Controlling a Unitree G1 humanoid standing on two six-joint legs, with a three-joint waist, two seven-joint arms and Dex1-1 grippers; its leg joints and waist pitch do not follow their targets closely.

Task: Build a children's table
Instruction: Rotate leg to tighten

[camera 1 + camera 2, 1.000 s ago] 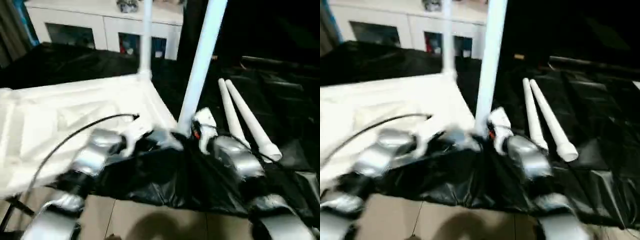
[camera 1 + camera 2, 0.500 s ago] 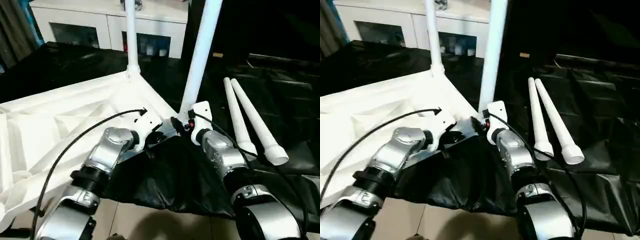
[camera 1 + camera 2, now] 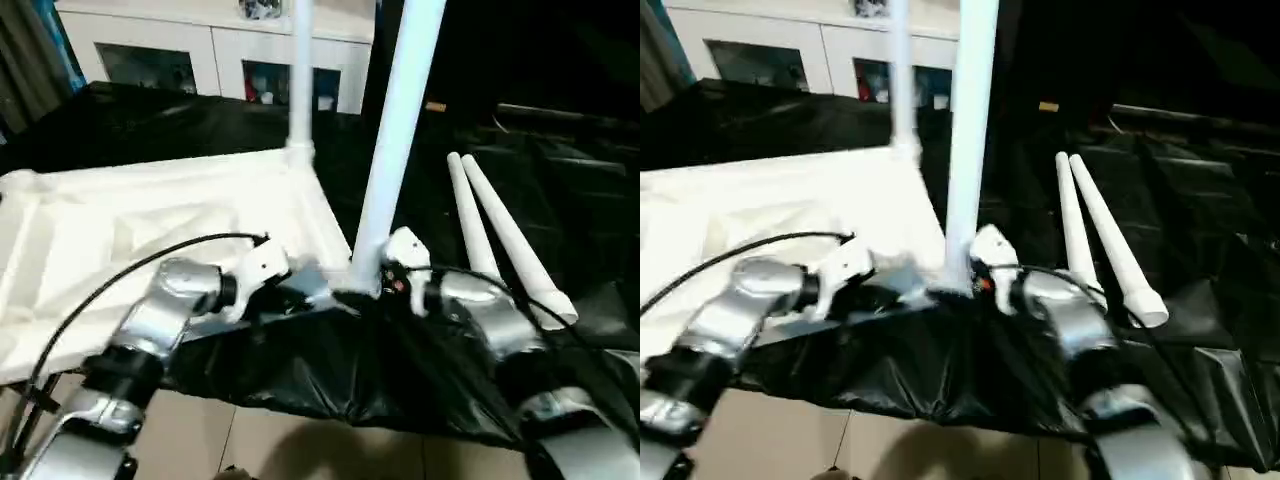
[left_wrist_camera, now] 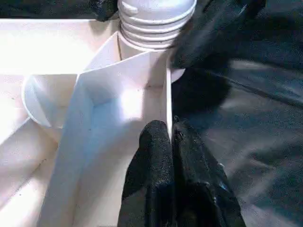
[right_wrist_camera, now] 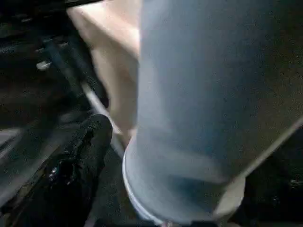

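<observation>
1. Here, from the left eye view, the white table top [image 3: 150,225] lies ribbed side up on black sheeting [image 3: 400,380], with one leg [image 3: 392,140] upright in its near corner socket and another leg [image 3: 300,75] upright at the far corner.
2. Two loose legs [image 3: 1095,235] lie side by side to the right.
3. At the left wrist, the left pincer [image 4: 171,137] is pressed together on a thin rib [image 4: 168,101] beside the socket.
4. At the right wrist, the right pincer [image 5: 85,151] sits against the near leg's base; I cannot tell its grip.

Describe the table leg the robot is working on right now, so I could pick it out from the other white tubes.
Start at the big white plastic tabletop lying ribbed side up on the black sheet. At its near corner a long white round tube leg stands upright, the right end effector at its base. Unlike the thinner-looking leg standing at the far corner and the two loose legs lying flat, it rises between the robot's silver forearms.
</observation>
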